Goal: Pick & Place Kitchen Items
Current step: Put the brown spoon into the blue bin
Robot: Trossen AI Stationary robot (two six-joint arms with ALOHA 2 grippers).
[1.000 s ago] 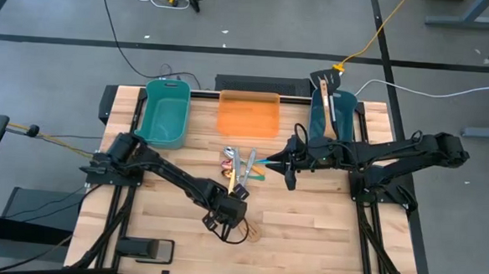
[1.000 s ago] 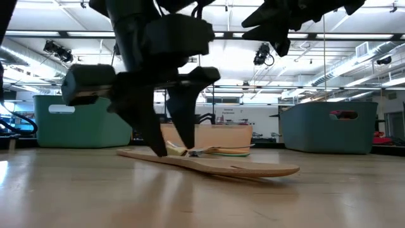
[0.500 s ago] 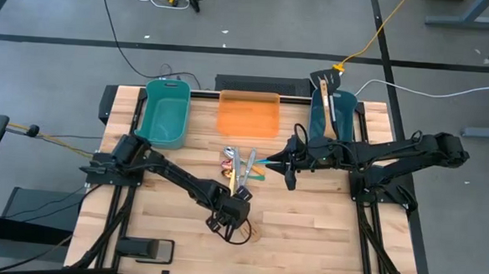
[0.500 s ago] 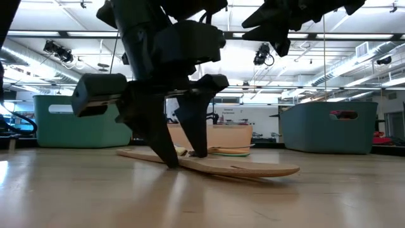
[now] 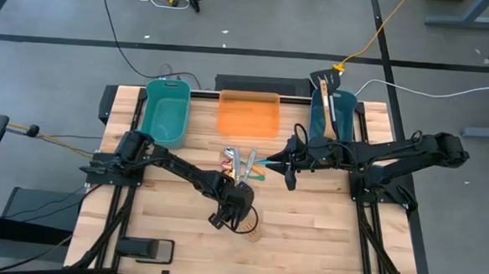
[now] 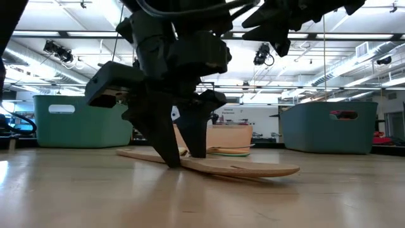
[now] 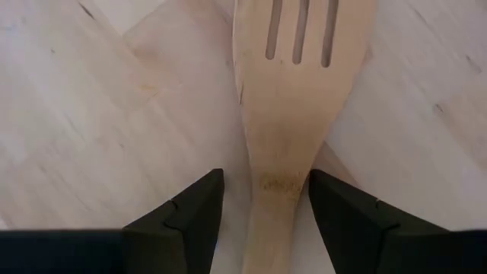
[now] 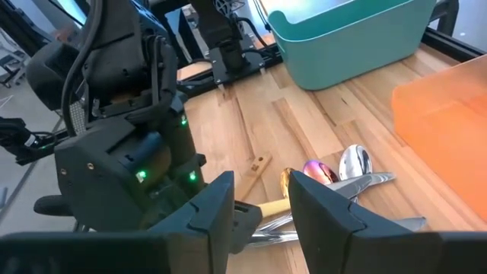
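A pale wooden slotted spatula [image 7: 293, 99] lies flat on the table; it also shows in the low view [image 6: 253, 168], its blade toward the near edge [image 5: 253, 231]. My left gripper [image 7: 266, 179] points down over it, open, one finger on each side of the handle just behind the blade, fingertips at the table [image 6: 185, 161]. A pile of silver cutlery, a gold spoon and coloured-handled pieces [image 5: 243, 164] lies mid-table. My right gripper [image 5: 289, 169] hangs open and empty above the table, right of the pile.
A teal tub [image 5: 166, 112] stands far left, and an orange tray [image 5: 248, 114] far centre. A teal tub [image 5: 328, 116] far right holds a wooden spatula and a black turner standing up. Bare wood lies around the spatula.
My left gripper has turned about its wrist and shifted a little toward the table's right edge and down, so its fingers now stand astride the spatula's handle. The spatula has stayed where it was.
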